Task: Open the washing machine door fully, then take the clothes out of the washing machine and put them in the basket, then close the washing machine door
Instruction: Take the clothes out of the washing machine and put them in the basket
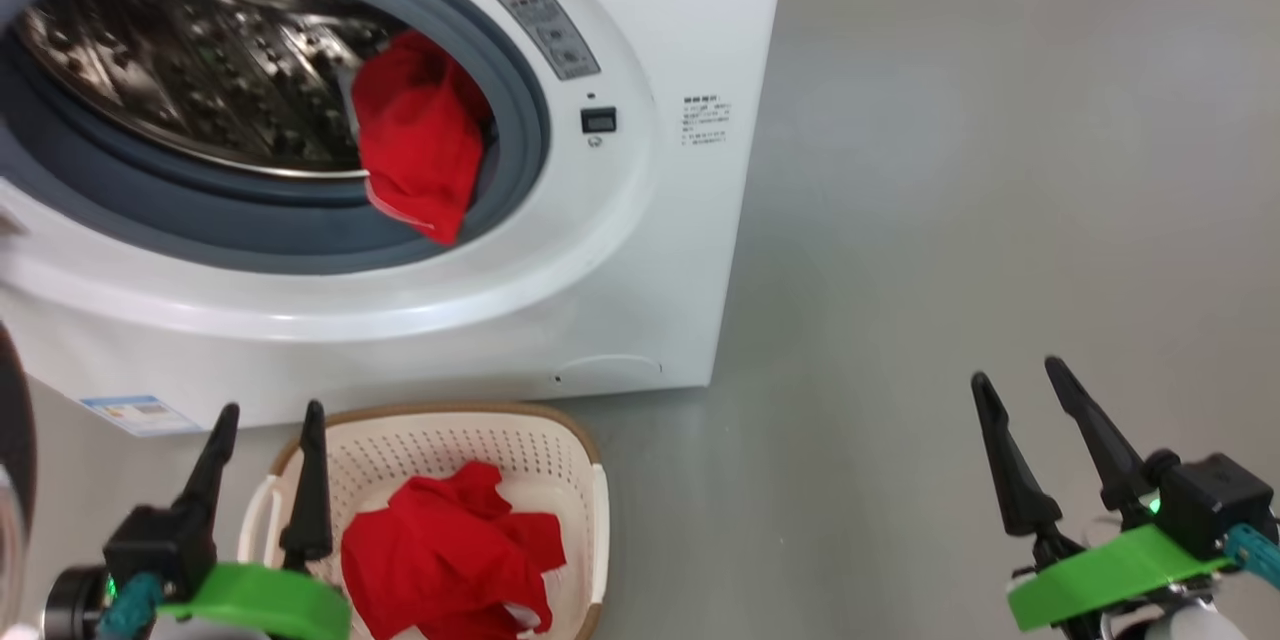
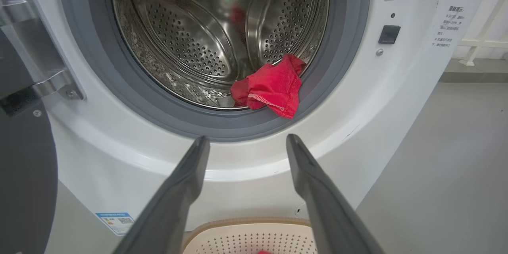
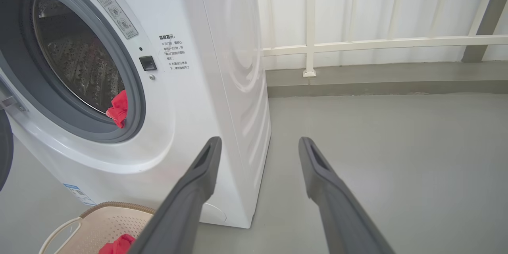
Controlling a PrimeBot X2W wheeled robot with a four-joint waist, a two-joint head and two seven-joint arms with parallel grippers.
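Judged a domestic laundry or utility corner, possibly a balcony. Noted at ten o'clock in head view: white front-loading washing machine (image 1: 650, 20) on bare grey floor (image 1: 950, 170). At seven o'clock: perforated laundry basket (image 1: 560, 425). At one o'clock in right wrist view: white railing (image 3: 357, 43) above low grey kerb (image 3: 377, 83).

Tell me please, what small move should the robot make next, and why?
Probably move the left gripper forward to the red garment that hangs over the grey ring at the drum's lower edge. The jaws stand open and empty and point that way. Another garment lies in the basket, but this one is not yet out.
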